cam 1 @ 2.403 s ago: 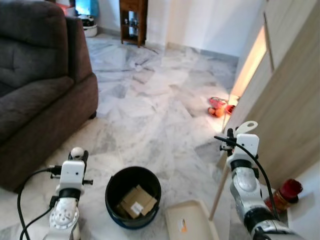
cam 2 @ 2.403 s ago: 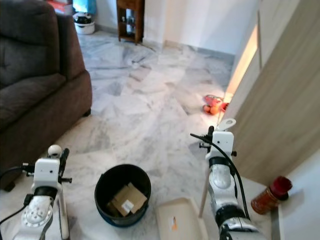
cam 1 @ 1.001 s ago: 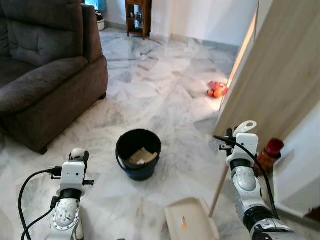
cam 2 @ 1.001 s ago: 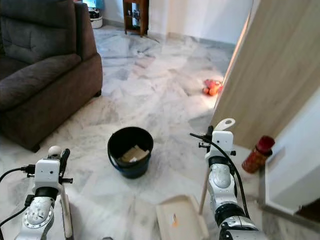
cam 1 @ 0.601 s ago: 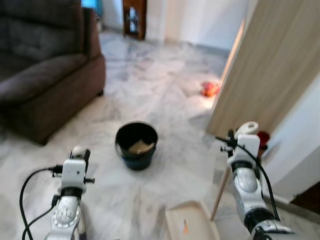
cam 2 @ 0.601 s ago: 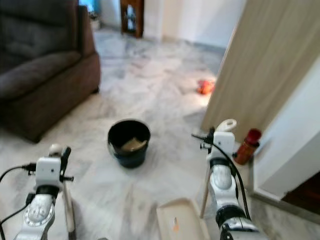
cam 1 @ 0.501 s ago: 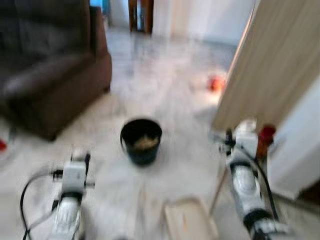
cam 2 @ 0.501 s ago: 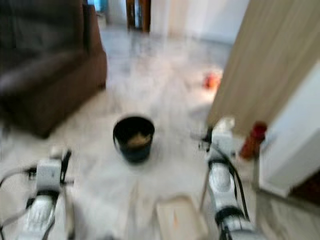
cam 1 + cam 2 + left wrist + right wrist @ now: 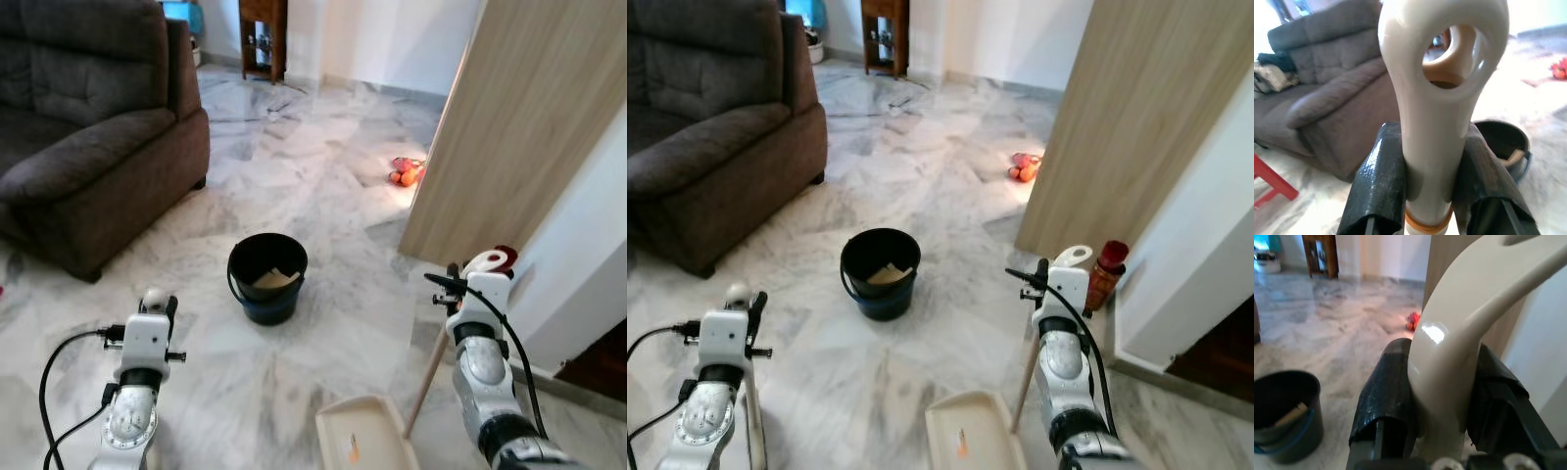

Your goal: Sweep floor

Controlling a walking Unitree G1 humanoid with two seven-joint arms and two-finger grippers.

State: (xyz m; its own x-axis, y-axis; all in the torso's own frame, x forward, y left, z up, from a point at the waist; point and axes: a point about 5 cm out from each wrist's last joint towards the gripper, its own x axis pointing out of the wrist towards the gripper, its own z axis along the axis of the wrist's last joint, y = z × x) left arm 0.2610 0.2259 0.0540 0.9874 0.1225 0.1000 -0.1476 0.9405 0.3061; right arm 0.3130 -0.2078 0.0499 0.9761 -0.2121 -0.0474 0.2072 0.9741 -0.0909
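Marble floor now stretches wider as the black round bucket sits farther ahead, left pincer clamping the cream broom handle, right pincer gripping the cream dustpan handle.

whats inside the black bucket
Flattened tan cardboard pieces lie in the black bucket, resting against its inner wall. Whatever is beneath them at the bottom is covered.

Bucket on floor, ahead of and between left pincer and right pincer. Dustpan on floor just left of right pincer, pole beside it. Sofa ahead-left of left pincer. Bottle just right of right pincer.
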